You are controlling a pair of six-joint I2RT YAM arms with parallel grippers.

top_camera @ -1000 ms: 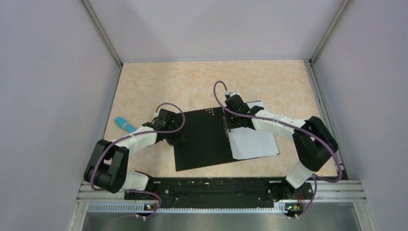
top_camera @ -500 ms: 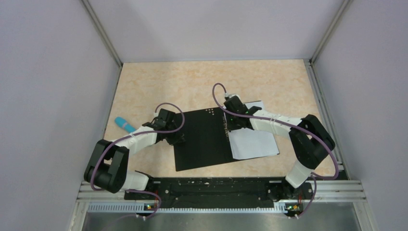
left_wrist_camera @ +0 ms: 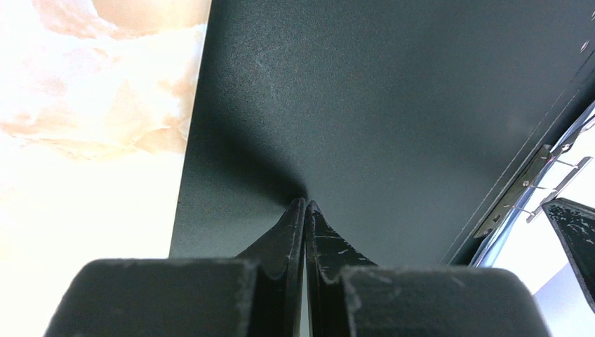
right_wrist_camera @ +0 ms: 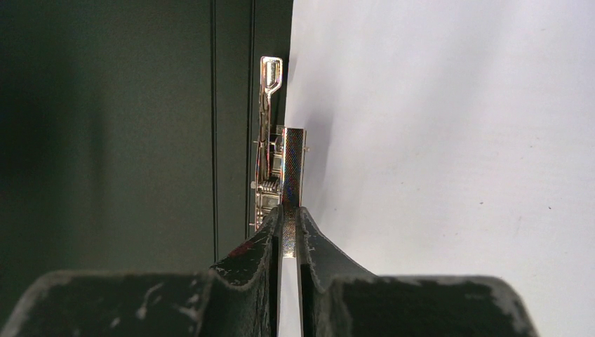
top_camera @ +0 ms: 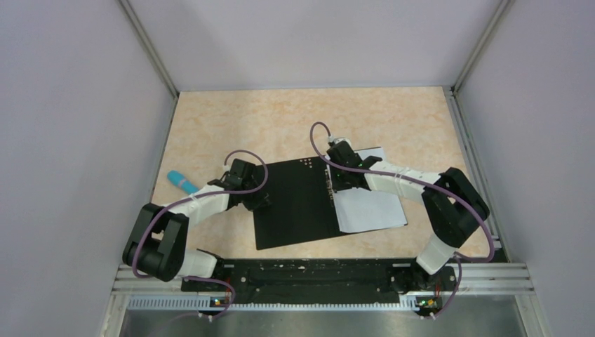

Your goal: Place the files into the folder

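Observation:
The folder point(top_camera: 298, 203) lies open on the table, its matte black inside up. White files point(top_camera: 370, 208) lie on its right half. My left gripper point(top_camera: 258, 201) is shut with its tips pressed on the black left flap point(left_wrist_camera: 365, 105) near its left edge. My right gripper point(top_camera: 342, 181) is shut on the raised lever of the metal spine clip point(right_wrist_camera: 291, 168), at the left edge of the white files point(right_wrist_camera: 449, 126). The clip also shows at the right edge of the left wrist view point(left_wrist_camera: 540, 182).
A turquoise pen-like object point(top_camera: 182, 182) lies on the table left of the left arm. Grey walls enclose the table on three sides. A black rail point(top_camera: 309, 274) runs along the near edge by the arm bases.
My right gripper has shifted slightly on the clip and its arm has settled a little. The left arm, folder and sheets have not visibly moved.

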